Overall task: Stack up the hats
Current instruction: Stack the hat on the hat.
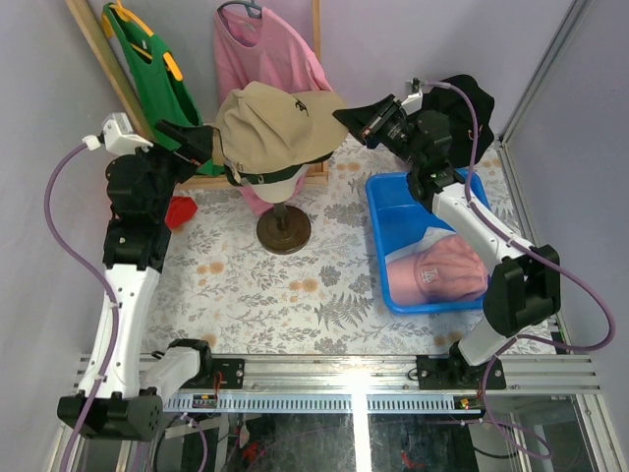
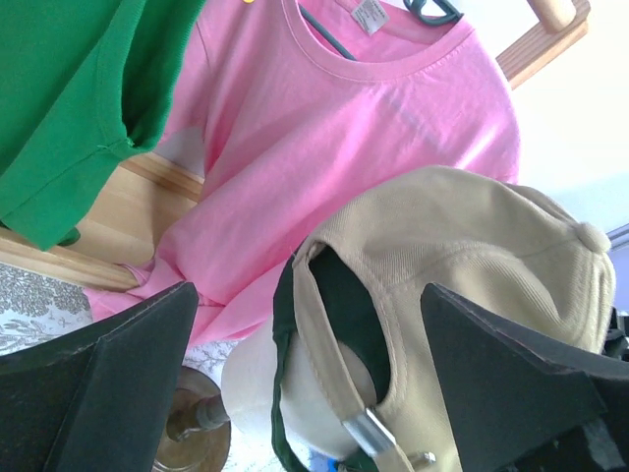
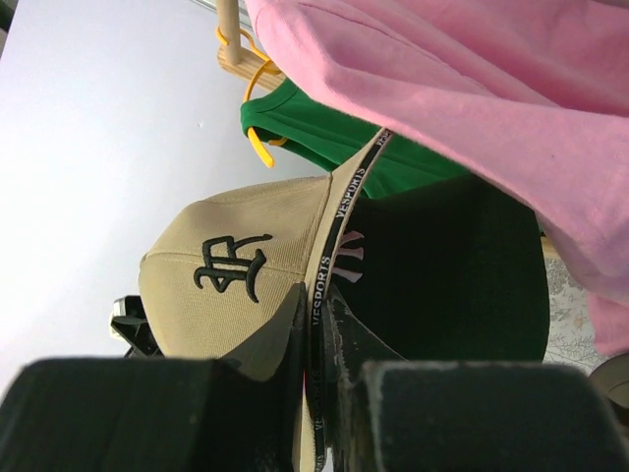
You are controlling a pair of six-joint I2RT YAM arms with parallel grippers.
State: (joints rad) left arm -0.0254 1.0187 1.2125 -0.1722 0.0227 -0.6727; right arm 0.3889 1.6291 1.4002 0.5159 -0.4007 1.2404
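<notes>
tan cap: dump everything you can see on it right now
The tan cap is a soft, twill-looking baseball cap with a black embroidered logo on its front, a top button and a rear strap with a metal buckle. It lies over a dark green cap on the mannequin head, brim toward the right arm. The right gripper is pinched on the brim. The left gripper is open, its fingers straddling the cap's back.
</notes>
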